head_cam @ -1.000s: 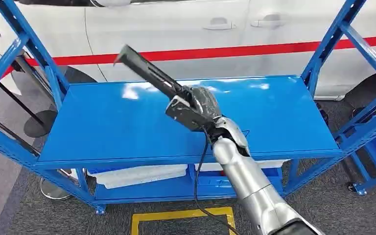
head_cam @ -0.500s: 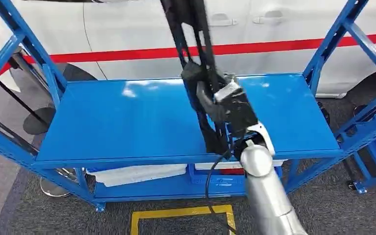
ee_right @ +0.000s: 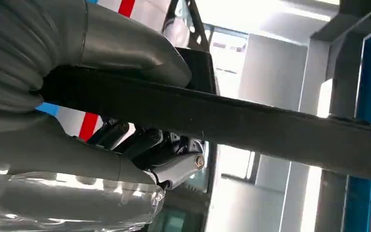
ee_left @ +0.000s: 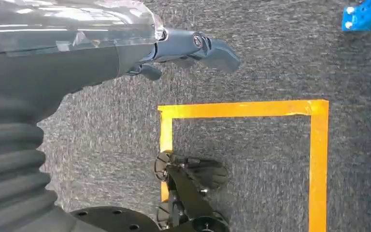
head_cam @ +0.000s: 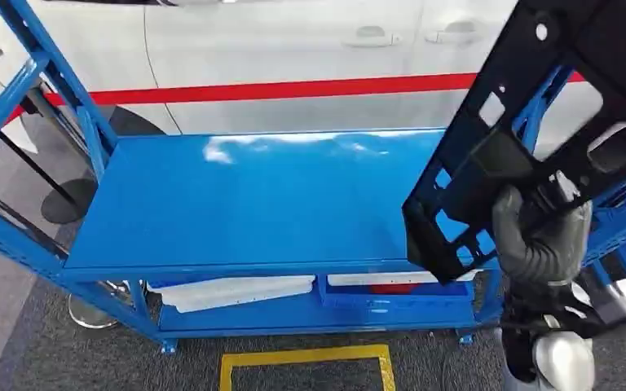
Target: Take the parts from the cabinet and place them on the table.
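A large black plastic frame part (head_cam: 530, 122) with several cut-outs is raised at the right of the head view, tilted and covering the rack's right post. My right hand (head_cam: 540, 238) grips its lower edge from below. In the right wrist view the part (ee_right: 232, 118) runs across as a dark bar, clamped between the thumb and the fingers (ee_right: 145, 145) of my right hand (ee_right: 77, 92). The blue cabinet's top shelf (head_cam: 253, 195) lies bare. My left hand (ee_left: 188, 48) hangs over grey carpet with its fingers apart and nothing in them.
A white car (head_cam: 293, 49) with a red stripe stands right behind the rack. White foam trays (head_cam: 236, 291) and a blue bin (head_cam: 391, 303) sit on the lower shelf. Yellow tape (head_cam: 306, 358) marks the floor in front. Blue uprights (head_cam: 41, 73) flank the shelf.
My right arm has swung the black part from over the middle of the shelf up and out to the right; the part has turned and now stands close to the camera.
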Controlling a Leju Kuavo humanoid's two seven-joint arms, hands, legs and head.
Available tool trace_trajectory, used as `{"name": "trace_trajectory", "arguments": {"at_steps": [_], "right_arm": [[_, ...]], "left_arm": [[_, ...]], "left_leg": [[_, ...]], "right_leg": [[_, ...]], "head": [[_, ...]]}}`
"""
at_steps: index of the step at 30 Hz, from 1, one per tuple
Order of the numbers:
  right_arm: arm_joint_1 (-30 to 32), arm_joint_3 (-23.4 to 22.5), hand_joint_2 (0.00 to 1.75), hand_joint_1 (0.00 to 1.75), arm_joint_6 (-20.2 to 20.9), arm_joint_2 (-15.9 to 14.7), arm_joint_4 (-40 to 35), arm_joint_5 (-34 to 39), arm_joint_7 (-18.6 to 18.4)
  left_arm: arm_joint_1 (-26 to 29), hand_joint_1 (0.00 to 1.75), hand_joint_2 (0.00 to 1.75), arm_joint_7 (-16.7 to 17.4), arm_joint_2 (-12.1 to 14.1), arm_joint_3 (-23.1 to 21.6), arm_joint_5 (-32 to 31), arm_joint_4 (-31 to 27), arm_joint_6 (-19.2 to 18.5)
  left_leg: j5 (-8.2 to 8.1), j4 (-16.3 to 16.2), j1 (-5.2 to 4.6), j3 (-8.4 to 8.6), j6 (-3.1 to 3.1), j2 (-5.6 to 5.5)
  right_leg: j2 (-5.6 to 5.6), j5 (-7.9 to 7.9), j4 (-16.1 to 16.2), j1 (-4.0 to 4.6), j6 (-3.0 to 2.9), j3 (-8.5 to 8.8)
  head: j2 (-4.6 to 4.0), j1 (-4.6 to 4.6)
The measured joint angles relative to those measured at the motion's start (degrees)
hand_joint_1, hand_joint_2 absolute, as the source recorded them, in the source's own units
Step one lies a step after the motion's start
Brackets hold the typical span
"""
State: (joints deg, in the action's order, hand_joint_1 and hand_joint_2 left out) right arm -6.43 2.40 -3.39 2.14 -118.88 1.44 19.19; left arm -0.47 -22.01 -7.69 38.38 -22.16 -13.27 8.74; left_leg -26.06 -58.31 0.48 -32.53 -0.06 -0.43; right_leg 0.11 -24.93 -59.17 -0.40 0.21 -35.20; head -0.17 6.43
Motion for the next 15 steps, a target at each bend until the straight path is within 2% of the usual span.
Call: {"name": "trace_trajectory", "arguments": {"at_steps": [1,2,3,4,5,7,8,9,10,11,12,13,15], "right_arm": [[1.41,-0.52,1.75,1.75,0.22,-0.59,-0.42,0.28,0.96],[2.67,-0.94,1.75,1.75,0.42,-1.07,-0.85,0.55,1.99],[3.7,-1.22,1.75,1.75,0.57,-1.55,-1.25,0.72,2.73],[4.73,-1.35,1.75,1.75,0.77,-1.81,-1.57,1.07,3.54],[5.84,-1.4,1.75,1.75,1.16,-2.05,-1.79,1.9,4.28],[7.74,-1.42,1.75,1.75,2.28,-2.6,-1.86,3.39,4.94],[8.71,-1.42,1.75,1.75,2.89,-2.88,-1.86,4.2,5.07],[9.46,-1.44,1.75,1.75,3.41,-3.1,-1.86,4.89,5.26],[10.05,-1.44,1.75,1.75,3.67,-3.23,-1.88,5.29,5.55],[10.67,-1.44,1.75,1.75,4.0,-3.36,-2.03,5.62,5.85],[11.21,-1.44,1.75,1.75,4.09,-3.39,-2.18,5.84,6.18],[12.01,-1.44,1.75,1.75,4.24,-3.39,-2.29,5.83,6.69],[13.89,-1.7,1.75,1.75,4.22,-3.39,-2.36,5.59,7.8]], "left_arm": [[0.01,0.0,1.75,0.2,0.06,0.0,-0.11,0.0,0.0],[0.03,0.0,1.75,0.35,0.26,0.0,-0.28,0.0,0.0],[0.03,0.0,1.75,0.48,0.35,0.0,-0.52,0.0,0.02],[0.04,0.0,1.75,0.74,0.39,-0.02,-0.68,0.0,0.07],[0.04,0.0,1.75,1.03,0.42,-0.04,-0.79,0.02,0.07],[0.03,0.0,1.75,1.66,0.41,-0.11,-1.27,0.04,0.15],[0.06,0.0,1.75,2.06,0.44,-0.13,-1.4,0.04,0.24],[0.1,0.0,1.75,2.4,0.5,-0.13,-1.53,0.04,0.35],[0.12,0.0,1.75,2.76,0.52,-0.15,-1.75,0.04,0.44],[0.1,0.0,1.75,3.15,0.59,-0.15,-1.86,0.04,0.59],[0.07,0.0,1.75,3.43,0.63,-0.15,-1.86,0.04,0.7],[0.03,0.0,1.75,3.76,1.07,-0.15,-1.86,0.04,0.94],[0.18,0.0,1.75,4.33,0.85,-0.15,-1.86,0.15,1.29]], "left_leg": [[0.12,0.21,0.02,0.11,-0.43,0.02],[-0.36,-0.06,0.05,-0.08,-0.81,0.06],[-1.75,-1.06,0.18,-0.31,-1.1,0.15],[-4.2,-3.74,0.19,-1.23,-1.33,0.15],[-7.27,-8.3,0.25,-2.92,-1.55,0.15],[-11.13,-16.15,0.24,-5.46,-1.7,0.15],[-11.07,-16.85,0.23,-5.19,-1.61,0.15],[-9.91,-14.65,0.17,-3.45,-1.28,0.12],[-8.15,-10.39,0.0,-0.69,-0.77,0.01],[-6.1,-4.25,-0.24,3.21,0.1,-0.52],[-5.26,0.65,-0.63,6.45,1.15,-1.97],[-5.58,1.53,-1.02,6.51,1.31,-2.68],[-4.7,1.67,-1.36,6.28,1.28,-1.7]], "right_leg": [[0.02,0.13,0.07,0.1,-0.35,0.01],[-0.11,0.51,0.61,-0.3,-0.93,0.0],[-0.19,0.7,0.69,-0.35,-1.23,-0.07],[-0.24,0.83,0.69,-0.38,-1.55,-0.25],[-0.32,1.01,0.68,-0.31,-1.79,-0.57],[-0.14,1.52,0.57,-0.13,-1.91,-1.4],[0.03,1.87,0.53,-0.01,-1.92,-1.87],[0.46,2.29,0.52,0.09,-1.86,-2.32],[0.87,2.72,0.53,0.24,-1.83,-2.72],[1.36,3.23,0.55,0.43,-1.77,-3.12],[1.69,3.73,0.54,0.36,-1.75,-3.39],[1.85,4.16,0.63,0.68,-1.26,-3.47],[2.44,4.81,0.74,0.14,-0.67,-3.52]], "head": [[0.0,0.0],[0.0,0.0],[0.0,0.0],[0.0,0.0],[0.0,0.0],[0.0,0.0],[0.0,0.0],[0.0,0.0],[0.0,0.0],[0.0,0.0],[0.0,0.0],[0.0,0.0],[0.0,0.0]]}}
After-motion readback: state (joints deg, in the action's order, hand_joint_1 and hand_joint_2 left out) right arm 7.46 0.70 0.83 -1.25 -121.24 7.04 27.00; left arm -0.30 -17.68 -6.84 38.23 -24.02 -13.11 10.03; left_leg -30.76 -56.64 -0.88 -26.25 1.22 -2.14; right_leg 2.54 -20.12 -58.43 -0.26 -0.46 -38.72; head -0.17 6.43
